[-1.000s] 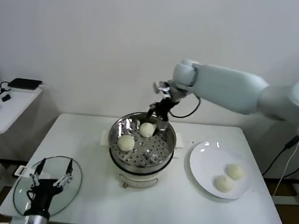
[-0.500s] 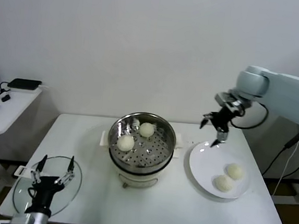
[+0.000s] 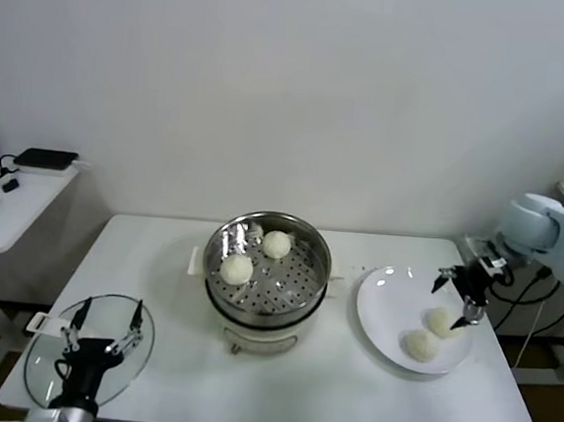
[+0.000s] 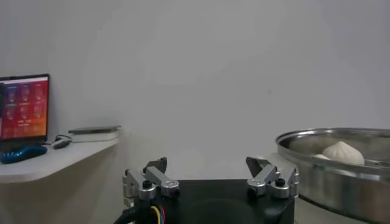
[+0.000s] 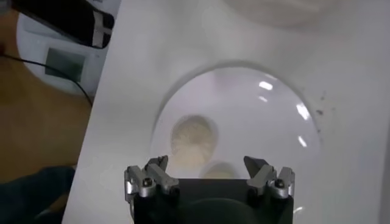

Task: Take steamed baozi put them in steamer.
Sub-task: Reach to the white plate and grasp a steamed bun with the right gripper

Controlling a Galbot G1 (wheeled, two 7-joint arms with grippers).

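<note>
Item: steamed baozi, four. Two lie on the perforated tray inside the steamer point(image 3: 268, 269); two remain on the white plate point(image 3: 384, 304), right of the steamer on the worktop point(image 3: 158, 269).

Handling, judged: light, soft, easily dented; take each across its widest part, low on the dome, with gentle pressure.

Right end effector point(image 3: 458, 292): above the plate's far-right edge, jaws wide apart, holding nothing.

Left end effector point(image 3: 101, 332): idle above the glass lid point(image 3: 47, 353), front-left of the steamer, spread, empty.

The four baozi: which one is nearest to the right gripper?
The farther baozi on the plate, just below the open right gripper. The other plate bun lies closer to the robot; two more sit in the steamer.
</note>
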